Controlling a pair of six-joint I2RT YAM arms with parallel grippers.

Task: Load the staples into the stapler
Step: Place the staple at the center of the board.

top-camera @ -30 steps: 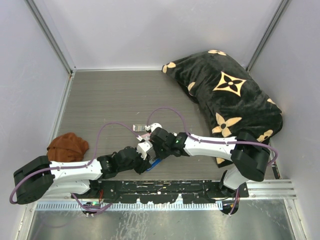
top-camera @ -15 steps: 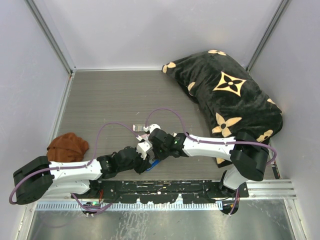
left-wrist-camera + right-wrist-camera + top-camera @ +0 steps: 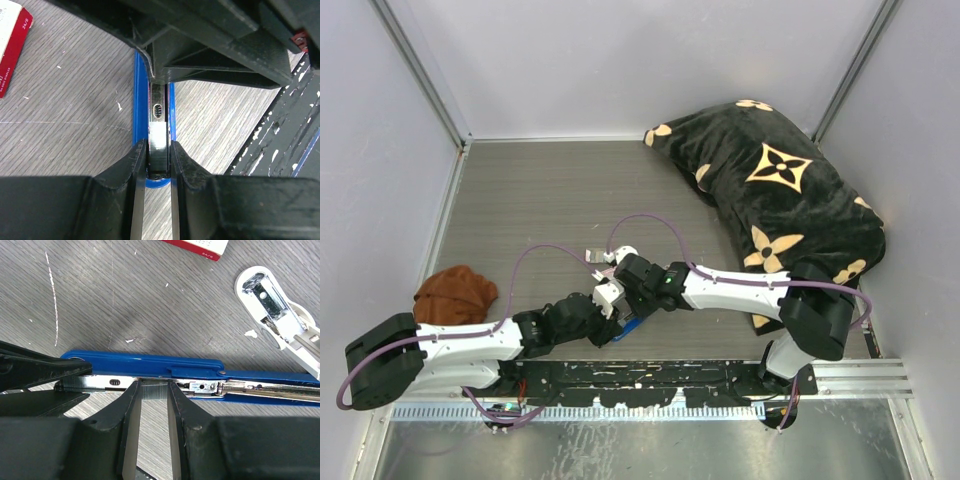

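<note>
The blue stapler lies open on the table with its silver channel facing my grippers. My right gripper is shut on the staples, a small silvery block held against the channel's edge near its middle. My left gripper is shut on the stapler's front end, its fingers clamping the channel from both sides. In the top view both grippers meet over the stapler near the table's front edge; the staples are hidden there.
A red-and-white cardboard box lies just beyond the stapler, with a white oblong piece to its right. A brown cloth sits at the left wall. A black patterned pillow fills the back right.
The right arm has risen slightly. The left arm holds its place.
</note>
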